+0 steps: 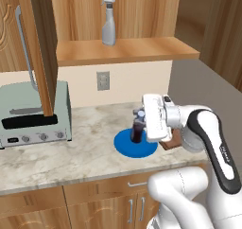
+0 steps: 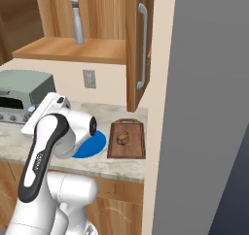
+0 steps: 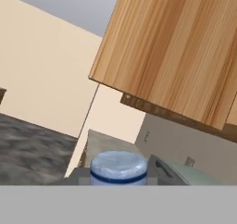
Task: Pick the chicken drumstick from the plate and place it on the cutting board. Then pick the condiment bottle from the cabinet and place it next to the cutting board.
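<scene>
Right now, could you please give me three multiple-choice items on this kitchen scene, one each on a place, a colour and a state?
1. Where is the chicken drumstick?
A. on the plate
B. on the cutting board
C. on the cabinet shelf

2. What colour is the plate?
A. blue
B. red
C. white

3. What are the fingers doing with the condiment bottle?
A. closed on it above the plate
B. open beside it on the shelf
C. pressing it flat on the toaster oven

Answers:
1 B, the lump lies on the cutting board.
2 A, a bright blue disc.
3 A, the gripper holds it upright.
</scene>
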{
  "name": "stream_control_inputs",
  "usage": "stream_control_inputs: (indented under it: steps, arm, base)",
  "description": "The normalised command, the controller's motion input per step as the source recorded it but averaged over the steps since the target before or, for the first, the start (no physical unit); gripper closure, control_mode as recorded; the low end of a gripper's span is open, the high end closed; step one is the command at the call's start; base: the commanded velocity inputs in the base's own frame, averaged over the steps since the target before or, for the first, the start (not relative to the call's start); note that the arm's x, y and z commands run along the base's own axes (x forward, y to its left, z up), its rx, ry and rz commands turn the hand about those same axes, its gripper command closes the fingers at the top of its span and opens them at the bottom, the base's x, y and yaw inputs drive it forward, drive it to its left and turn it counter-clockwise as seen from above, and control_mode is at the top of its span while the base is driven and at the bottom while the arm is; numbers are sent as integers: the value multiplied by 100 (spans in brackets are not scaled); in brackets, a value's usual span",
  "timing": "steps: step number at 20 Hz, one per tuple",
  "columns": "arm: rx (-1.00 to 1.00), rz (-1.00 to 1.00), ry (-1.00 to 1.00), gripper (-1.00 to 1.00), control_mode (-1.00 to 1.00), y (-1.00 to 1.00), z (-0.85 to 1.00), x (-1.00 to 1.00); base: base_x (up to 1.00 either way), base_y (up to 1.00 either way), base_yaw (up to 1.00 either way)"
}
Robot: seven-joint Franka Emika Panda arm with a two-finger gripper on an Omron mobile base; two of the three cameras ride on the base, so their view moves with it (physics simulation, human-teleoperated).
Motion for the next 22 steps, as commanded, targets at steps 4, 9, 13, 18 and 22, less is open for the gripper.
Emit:
stream_control_inputs:
  steps: [4, 9, 13, 18, 22]
  arm:
    - [7, 0, 0, 100, -100, 16, -7, 0]
    - [5, 0, 0, 100, -100, 20, -15, 0]
    - [2, 0, 0, 100, -100, 21, -28, 0]
    - [0, 0, 0, 100, -100, 24, -34, 0]
    - [0, 0, 0, 100, -100, 25, -37, 0]
  base:
    - [0, 0, 0]
    - [0, 0, 0]
    - [0, 0, 0]
    - [0, 0, 0]
    - [0, 0, 0]
